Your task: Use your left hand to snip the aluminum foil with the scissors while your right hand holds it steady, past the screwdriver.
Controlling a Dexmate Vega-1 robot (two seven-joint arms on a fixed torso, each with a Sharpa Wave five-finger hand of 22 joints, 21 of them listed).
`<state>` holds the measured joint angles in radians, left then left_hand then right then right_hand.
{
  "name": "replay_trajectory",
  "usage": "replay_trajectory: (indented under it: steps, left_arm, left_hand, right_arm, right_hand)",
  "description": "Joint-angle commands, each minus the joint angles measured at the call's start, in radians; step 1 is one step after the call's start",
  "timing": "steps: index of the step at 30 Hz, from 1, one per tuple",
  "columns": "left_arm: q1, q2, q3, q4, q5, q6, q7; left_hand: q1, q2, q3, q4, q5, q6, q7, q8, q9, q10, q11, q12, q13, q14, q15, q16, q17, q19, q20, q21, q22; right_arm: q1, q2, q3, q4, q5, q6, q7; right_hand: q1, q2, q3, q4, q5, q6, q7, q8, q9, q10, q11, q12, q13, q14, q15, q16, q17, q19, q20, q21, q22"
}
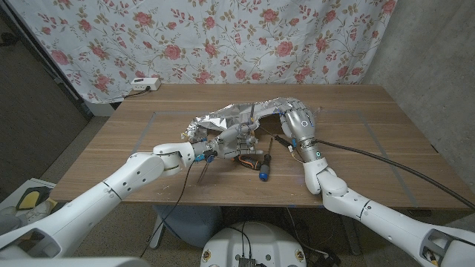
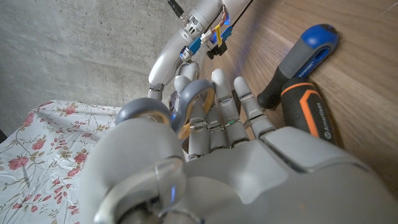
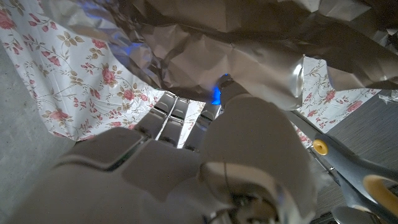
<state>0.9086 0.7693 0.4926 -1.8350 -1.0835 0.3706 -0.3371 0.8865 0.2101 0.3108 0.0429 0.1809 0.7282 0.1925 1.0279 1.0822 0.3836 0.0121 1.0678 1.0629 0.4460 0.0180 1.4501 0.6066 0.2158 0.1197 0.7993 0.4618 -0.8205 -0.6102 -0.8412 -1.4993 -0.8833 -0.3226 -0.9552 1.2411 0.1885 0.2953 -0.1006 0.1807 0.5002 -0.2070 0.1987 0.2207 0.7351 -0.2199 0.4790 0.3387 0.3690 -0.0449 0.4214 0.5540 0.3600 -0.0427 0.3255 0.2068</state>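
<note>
Foil first: the crumpled silver sheet of aluminum foil [image 1: 241, 115] lies across the far middle of the wooden table [image 1: 386, 159], its long axis running left to right, with its near edge lifted off the wood. Just near of that edge the grey-and-yellow-handled scissors [image 1: 236, 138] sit in the left hand [image 1: 217, 147], whose fingers are threaded through the loops, as the left wrist view shows; the blades appear to point far and right into the foil, so the cut would run away from the robot. At the sheet's right end the right hand [image 1: 298, 121] grips the foil, fingers curled over it. Right beside the left hand, on its near right, lie two screwdrivers, one with a black and orange handle, the other with a blue and black handle [image 1: 264, 165], its shaft pointing far.
</note>
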Motion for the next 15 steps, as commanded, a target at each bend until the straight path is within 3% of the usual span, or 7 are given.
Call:
replay_trajectory:
  steps: [1,15]
  left_arm:
    - [-0.013,-0.015,0.007,0.022,0.004,0.0,-0.01]
    - [-0.038,-0.047,0.023,0.057,0.012,-0.006,-0.038]
  left_hand:
    - [-0.008,-0.002,0.284,0.036,-0.002,-0.124,-0.067,-0.006,-0.003,0.018,-0.016,0.415,0.123,-0.003,-0.006,0.008,-0.002,-0.011,0.001,0.012,0.002]
    - [-0.019,-0.001,0.287,0.026,-0.003,-0.116,-0.07,-0.005,-0.023,0.026,-0.021,0.406,0.123,-0.005,-0.006,0.018,-0.014,-0.02,0.0,0.036,-0.001]
  right_arm:
    - [0.021,0.009,-0.007,0.038,0.012,0.022,-0.009]
    - [0.036,0.014,-0.009,0.07,0.035,0.037,-0.023]
  right_hand:
    - [0.006,-0.002,0.003,0.001,0.001,0.01,0.002,0.004,0.005,0.002,0.001,0.007,0.0,0.01,-0.19,-0.002,0.003,0.006,-0.07,0.006,0.002]
    - [0.005,-0.003,0.002,0.002,0.001,0.011,0.002,0.004,0.005,0.002,0.001,0.007,0.0,0.011,-0.189,-0.002,0.006,0.007,-0.07,0.008,0.002]
